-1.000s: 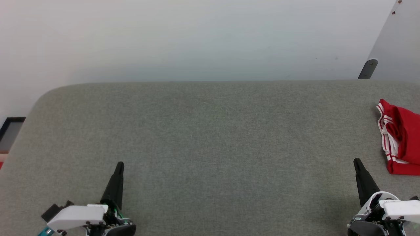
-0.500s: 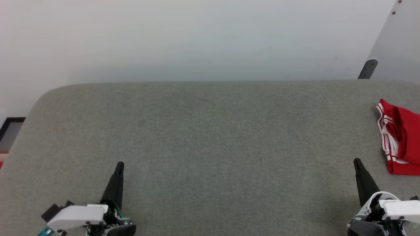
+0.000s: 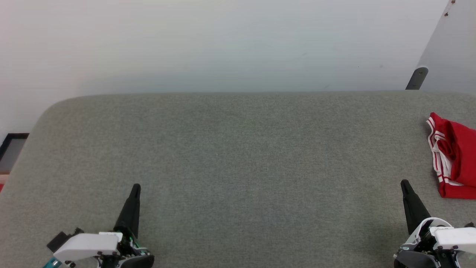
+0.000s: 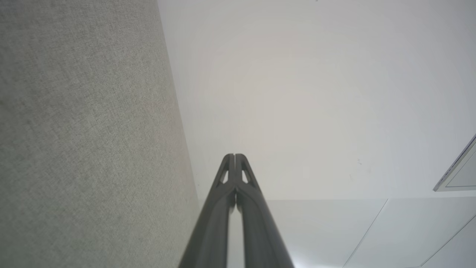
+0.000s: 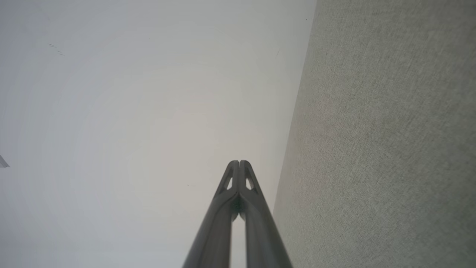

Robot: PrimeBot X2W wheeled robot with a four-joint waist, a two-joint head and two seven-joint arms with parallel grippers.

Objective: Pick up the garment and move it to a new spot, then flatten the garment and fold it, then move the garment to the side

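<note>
The garment [image 3: 455, 154], red with white-and-red striped trim, lies bunched at the far right edge of the grey fabric surface [image 3: 238, 156], partly cut off by the head view's border. My right gripper [image 3: 404, 184] is shut and empty at the lower right, a short way left of and nearer than the garment. At the lower left, far from the garment, my left gripper [image 3: 136, 187] is shut and empty too. The left wrist view has the left gripper [image 4: 234, 156] with tips pressed together. The right gripper [image 5: 240, 162] looks the same in the right wrist view.
A pale wall [image 3: 223, 44] rises behind the grey surface. A dark bracket [image 3: 416, 78] on a slanted panel stands at the upper right. The surface's rounded left corner [image 3: 48, 108] drops to a floor with a dark frame [image 3: 11, 145].
</note>
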